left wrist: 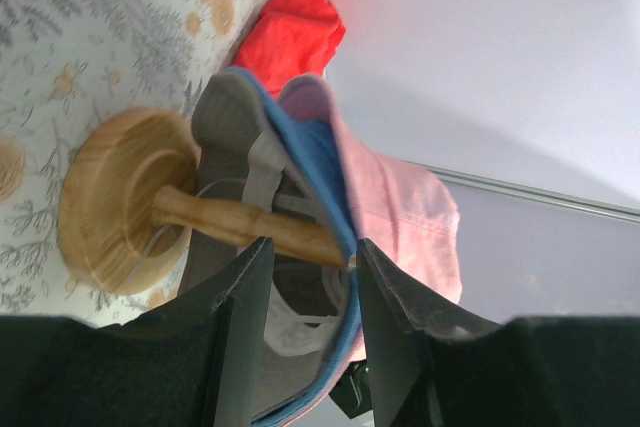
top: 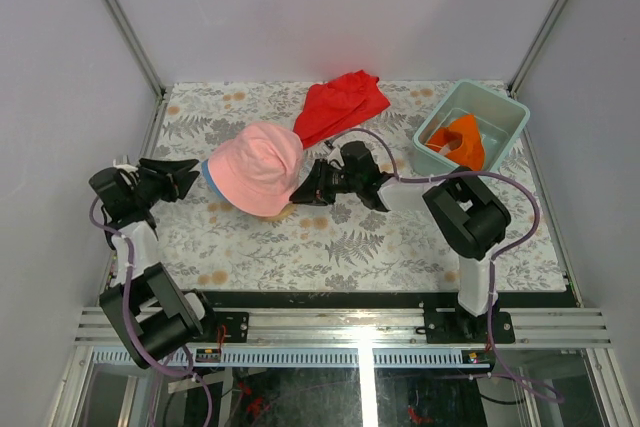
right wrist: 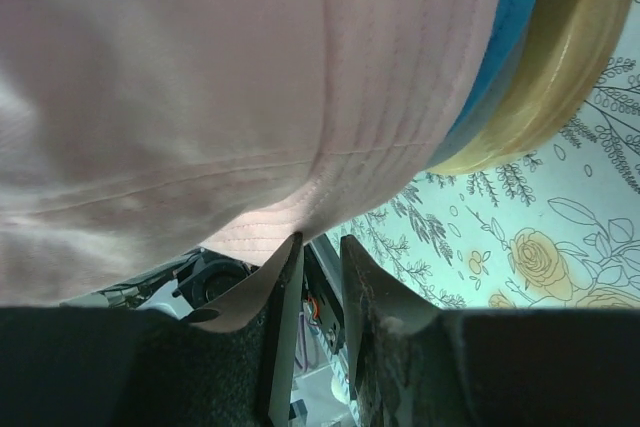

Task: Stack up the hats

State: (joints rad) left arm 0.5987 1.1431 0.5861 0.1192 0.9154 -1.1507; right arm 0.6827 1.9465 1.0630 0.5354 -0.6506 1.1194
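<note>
Right gripper (right wrist: 320, 239): dark fingers closest to the lens, jaws narrowly apart with nothing seen between them; one fingertip touches the brim edge of the pink hat (right wrist: 250, 87).
Left gripper (left wrist: 313, 247): jaws apart and empty, pointing at the underside of the stacked hats from the stand's left.
Pink hat: outermost of three on the wooden stand (left wrist: 110, 202), on the left part of the table (top: 380, 237).
Blue hat (left wrist: 310, 162): directly under the pink, brim showing at its edge.
Grey hat (left wrist: 225, 117): innermost, against the stand's stem.
Orange hat (top: 462, 142): apart from the stack, lying in the teal bin (top: 498, 97) at the far right corner.
Red cloth (top: 340, 105): crumpled, on the table behind the stand.
</note>
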